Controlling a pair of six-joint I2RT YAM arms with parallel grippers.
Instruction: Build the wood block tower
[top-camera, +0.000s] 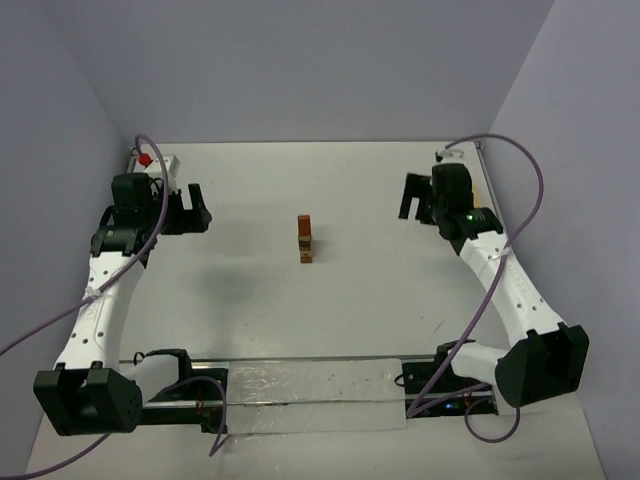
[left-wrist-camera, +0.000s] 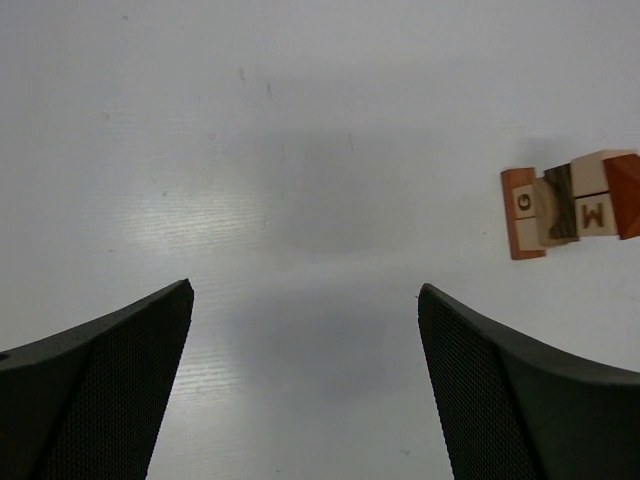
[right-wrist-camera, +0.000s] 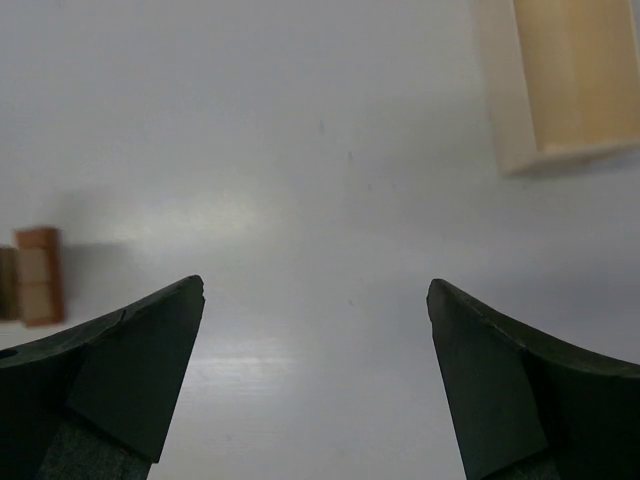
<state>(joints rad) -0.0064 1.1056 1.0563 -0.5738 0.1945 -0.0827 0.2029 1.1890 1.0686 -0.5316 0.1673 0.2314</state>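
The wood block tower (top-camera: 306, 240) stands as a narrow stack of reddish-brown and tan blocks in the middle of the white table. The left wrist view catches it at the right edge, the tower (left-wrist-camera: 572, 203) showing lettered tan faces between red-brown pieces. Only its end (right-wrist-camera: 36, 276) shows at the left edge of the right wrist view. My left gripper (top-camera: 196, 210) hangs open well left of the tower, jaws wide over bare table (left-wrist-camera: 305, 290). Far to the right, my right gripper (top-camera: 412, 196) is open too, nothing between its fingers (right-wrist-camera: 315, 285).
A pale wooden open box (right-wrist-camera: 565, 75) lies at the upper right of the right wrist view. A small white device with a red cable plug is mounted on my left arm's wrist. A clear plastic sheet (top-camera: 310, 395) lies along the near edge between the arm bases.
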